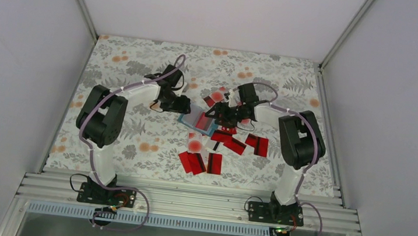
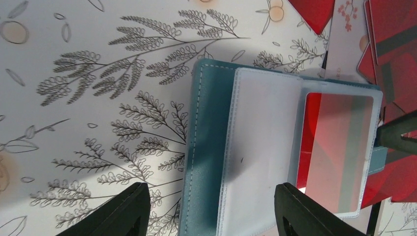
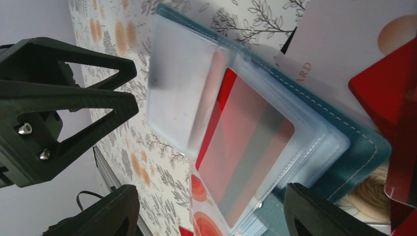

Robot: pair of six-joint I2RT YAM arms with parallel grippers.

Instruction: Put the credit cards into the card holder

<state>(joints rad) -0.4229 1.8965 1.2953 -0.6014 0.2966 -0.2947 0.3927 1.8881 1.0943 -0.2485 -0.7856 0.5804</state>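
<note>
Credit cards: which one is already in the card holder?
The red card showing through the clear sleeve of the open card holder. The other cards lie loose on the table, outside it.

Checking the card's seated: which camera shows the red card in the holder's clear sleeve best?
Left wrist: the red card sits large and nearly flat-on inside the clear sleeve of the card holder. Right wrist shows it too, but at a slant. From above the holder is tiny; the card is just a small red patch.
</note>
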